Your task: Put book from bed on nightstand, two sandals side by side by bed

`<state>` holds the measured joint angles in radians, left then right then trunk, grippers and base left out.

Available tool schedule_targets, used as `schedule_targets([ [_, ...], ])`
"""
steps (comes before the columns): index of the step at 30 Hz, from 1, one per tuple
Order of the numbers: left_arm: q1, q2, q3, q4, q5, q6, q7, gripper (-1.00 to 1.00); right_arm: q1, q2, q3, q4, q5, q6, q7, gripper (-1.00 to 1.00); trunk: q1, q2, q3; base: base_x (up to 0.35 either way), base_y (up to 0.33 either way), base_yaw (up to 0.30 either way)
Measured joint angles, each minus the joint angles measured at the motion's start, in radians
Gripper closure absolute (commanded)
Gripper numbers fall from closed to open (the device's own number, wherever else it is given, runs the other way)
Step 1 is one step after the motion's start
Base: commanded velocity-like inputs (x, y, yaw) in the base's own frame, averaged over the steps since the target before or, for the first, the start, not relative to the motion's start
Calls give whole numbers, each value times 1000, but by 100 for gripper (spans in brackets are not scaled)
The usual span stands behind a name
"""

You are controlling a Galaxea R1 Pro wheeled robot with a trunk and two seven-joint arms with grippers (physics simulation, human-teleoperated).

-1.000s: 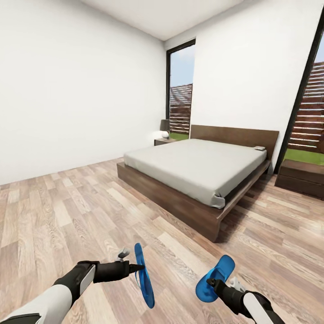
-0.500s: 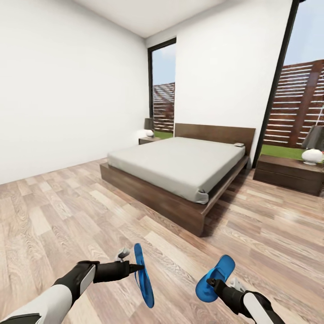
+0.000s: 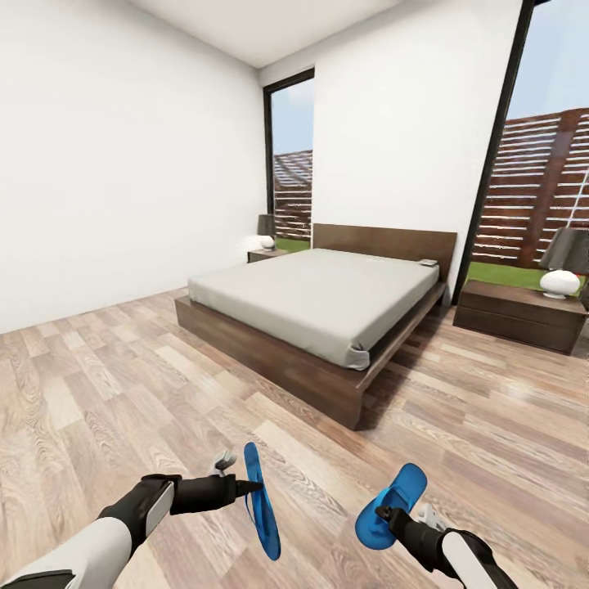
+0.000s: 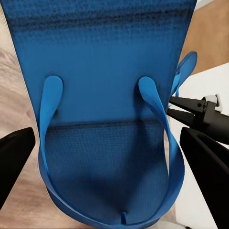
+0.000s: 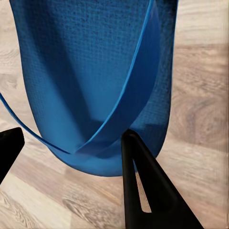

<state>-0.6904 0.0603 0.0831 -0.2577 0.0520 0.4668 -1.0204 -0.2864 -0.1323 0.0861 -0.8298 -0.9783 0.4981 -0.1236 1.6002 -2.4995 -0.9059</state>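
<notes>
Blue flip-flops are hanging in both grippers, above the wood-plank floor of the bedroom. In the head view the left gripper is pinching 1 sandal edge-on, its sole standing nearly vertical; in the left wrist view that left sandal is sitting between the 2 dark fingers, which are closed on it. The right gripper is clamping the other sandal, tilted with its toe end raised; the right wrist view is showing this right sandal with its thin strap crossing the sole and a black finger lying against its rim.

Ahead, well apart from the arms, the bed is standing with its dark headboard against the white wall. A small flat thing, probably the book, is lying on the mattress's far corner by the headboard; it is too small to read. 1 nightstand is sitting just beside the bed under the tall window, carrying a white lamp. Another nightstand is showing beyond the bed's far side.
</notes>
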Motion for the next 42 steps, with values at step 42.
schedule_targets([
  [42,0,0,-1,0,1,-1,20,100,0,1,3,0,0,0,-1,100,0,0,0,119,-153,0],
])
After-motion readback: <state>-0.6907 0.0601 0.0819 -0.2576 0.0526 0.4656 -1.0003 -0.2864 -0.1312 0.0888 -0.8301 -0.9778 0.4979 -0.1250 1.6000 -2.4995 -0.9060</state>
